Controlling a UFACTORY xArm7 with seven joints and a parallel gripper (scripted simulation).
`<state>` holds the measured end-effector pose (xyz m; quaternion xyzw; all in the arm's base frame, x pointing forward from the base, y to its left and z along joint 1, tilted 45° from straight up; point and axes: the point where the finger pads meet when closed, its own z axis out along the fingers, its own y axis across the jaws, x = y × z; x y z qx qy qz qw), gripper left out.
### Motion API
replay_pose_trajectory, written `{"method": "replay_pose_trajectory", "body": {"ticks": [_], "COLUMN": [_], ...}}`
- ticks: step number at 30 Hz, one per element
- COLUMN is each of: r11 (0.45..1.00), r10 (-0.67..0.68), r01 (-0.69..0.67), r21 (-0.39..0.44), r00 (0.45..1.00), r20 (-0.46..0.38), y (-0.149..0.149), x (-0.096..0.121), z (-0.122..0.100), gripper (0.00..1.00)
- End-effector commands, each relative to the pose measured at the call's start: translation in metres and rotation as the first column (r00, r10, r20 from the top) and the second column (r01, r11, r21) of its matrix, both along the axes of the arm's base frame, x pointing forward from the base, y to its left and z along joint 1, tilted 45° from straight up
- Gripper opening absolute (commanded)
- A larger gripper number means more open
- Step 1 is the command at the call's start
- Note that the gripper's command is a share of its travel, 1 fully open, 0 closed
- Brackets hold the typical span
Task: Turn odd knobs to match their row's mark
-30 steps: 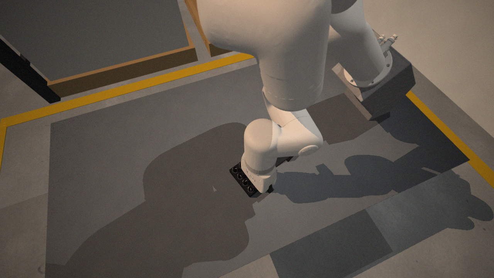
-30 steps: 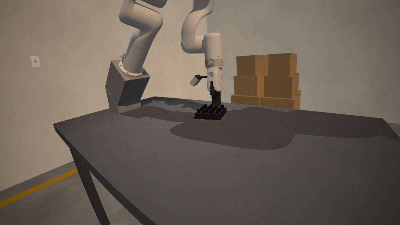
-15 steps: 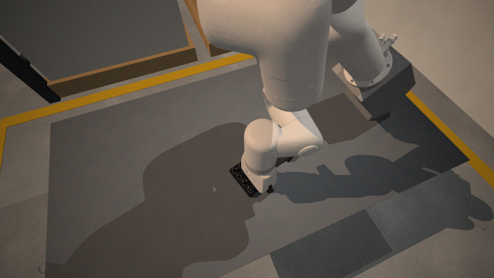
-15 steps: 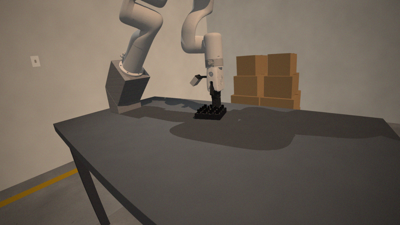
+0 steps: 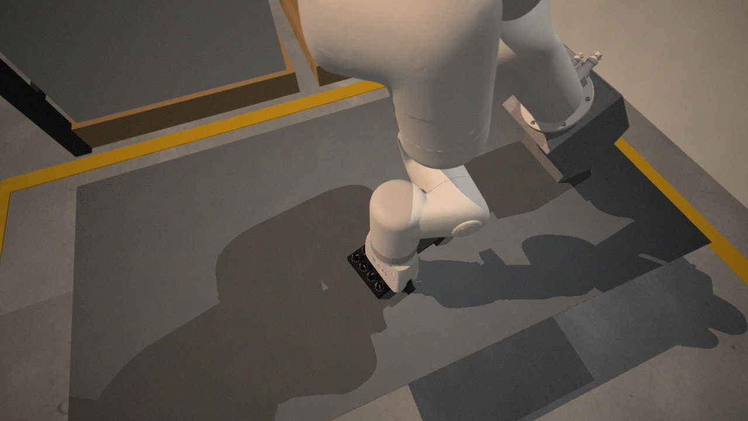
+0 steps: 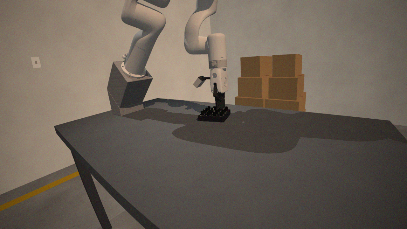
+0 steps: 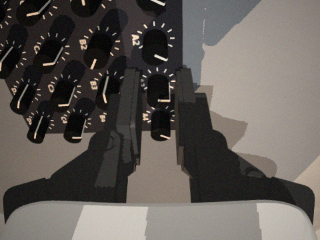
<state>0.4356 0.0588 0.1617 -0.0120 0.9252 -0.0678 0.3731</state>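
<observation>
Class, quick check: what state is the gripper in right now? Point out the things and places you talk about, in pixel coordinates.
Gripper (image 5: 395,275) (image 6: 219,107) (image 7: 158,90): partly open, holding nothing; the wrist view shows knob A3 (image 7: 158,89) between its fingers, with gaps.

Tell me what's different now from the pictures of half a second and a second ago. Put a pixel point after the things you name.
Nothing has clearly moved in the top and exterior views, and I see no knob taken hold of or let go. The arm (image 5: 444,94) (image 6: 217,48), hand (image 5: 396,277) (image 6: 219,108) (image 7: 158,90) and knob box (image 5: 369,270) (image 6: 211,118) (image 7: 129,55) look as they were.
</observation>
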Motion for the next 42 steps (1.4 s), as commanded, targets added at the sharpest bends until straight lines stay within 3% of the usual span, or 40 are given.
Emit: {"method": "replay_pose_trajectory", "body": {"ticks": [1, 15, 32, 42], "r11": [1.0, 1.0, 1.0, 1.0], "r10": [0.0, 0.0, 0.0, 0.0], "r01": [0.0, 0.0, 0.0, 0.0], "r21": [0.0, 0.0, 0.0, 0.0], "r00": [1.0, 1.0, 1.0, 1.0], "r20": [0.001, 0.001, 0.002, 0.002], "y": [0.0, 0.0, 0.004, 0.004], "x": [0.0, -0.001, -0.023, -0.025], "z": [0.001, 0.001, 0.025, 0.026], "gripper": [0.19, 0.19, 0.19, 0.19]}}
